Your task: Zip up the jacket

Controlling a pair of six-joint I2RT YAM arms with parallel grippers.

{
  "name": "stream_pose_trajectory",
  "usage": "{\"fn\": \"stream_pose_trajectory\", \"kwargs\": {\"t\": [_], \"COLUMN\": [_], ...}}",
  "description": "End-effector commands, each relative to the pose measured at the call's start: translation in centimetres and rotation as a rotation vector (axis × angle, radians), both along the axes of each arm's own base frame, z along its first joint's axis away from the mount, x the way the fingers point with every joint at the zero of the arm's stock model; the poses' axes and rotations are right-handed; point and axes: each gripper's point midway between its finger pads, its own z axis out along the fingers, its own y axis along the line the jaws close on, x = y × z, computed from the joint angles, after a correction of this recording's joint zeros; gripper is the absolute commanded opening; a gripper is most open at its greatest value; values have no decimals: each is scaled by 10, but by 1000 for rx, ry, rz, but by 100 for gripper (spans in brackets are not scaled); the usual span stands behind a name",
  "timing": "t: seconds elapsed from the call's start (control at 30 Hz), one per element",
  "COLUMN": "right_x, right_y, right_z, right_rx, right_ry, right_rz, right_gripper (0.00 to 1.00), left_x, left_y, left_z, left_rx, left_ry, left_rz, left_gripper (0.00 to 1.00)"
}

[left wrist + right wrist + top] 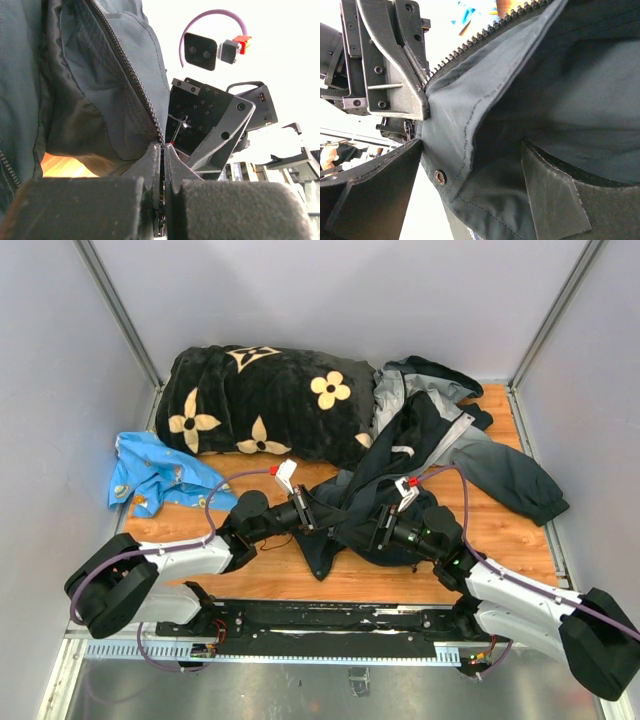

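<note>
1. The jacket (440, 440) lies crumpled on the right half of the wooden table (510, 540). Its grey collar end is at the far side, and one dark sleeve trails off to the right. Its dark front panel is bunched at the near centre, between the two grippers.
2. The zipper teeth (135, 85) run as one unjoined row down the edge of the front panel. The row ends between the fingers seen in the left wrist view.
3. The left gripper (314, 514) reaches in from the left. Its jaws are pressed together, with the zipper edge of the jacket pinched between the foam pads (90, 207).
4. The right gripper (373, 525) reaches in from the right and faces the left gripper at close range. In the right wrist view its jaws stand apart, with a thick fold of jacket hem lying between them. The fold carries a snap stud (440, 176) near the left finger. It cannot be told whether the jaws bear on the fold.
5. A black plush blanket (270, 400) with cream flower shapes lies at the far left-centre. Its right end touches the jacket.
6. A small blue patterned cloth (155, 475) lies at the left edge of the table, just near of the blanket.
</note>
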Motion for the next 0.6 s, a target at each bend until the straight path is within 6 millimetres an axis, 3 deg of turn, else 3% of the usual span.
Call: {"fn": "stream_pose_trajectory", "kwargs": {"t": [0.0, 0.23, 0.43, 0.57], "right_x": [-2, -4, -5, -7], "right_y": [5, 6, 4, 6], "right_z": [16, 23, 24, 27], "right_rx": [74, 96, 102, 116], "right_ry": [-61, -93, -114, -126], "right_rz": [6, 18, 18, 34], "right_gripper": [79, 68, 50, 51], "left_x": [-2, -2, -2, -2], "left_y": [-3, -3, -3, -2], "left_z": [8, 5, 5, 10], "left_rx": [-52, -68, -76, -100], "left_ry": [-17, 2, 8, 4], "left_rz": [1, 19, 30, 44], "left_gripper": [0, 0, 0, 0]}}
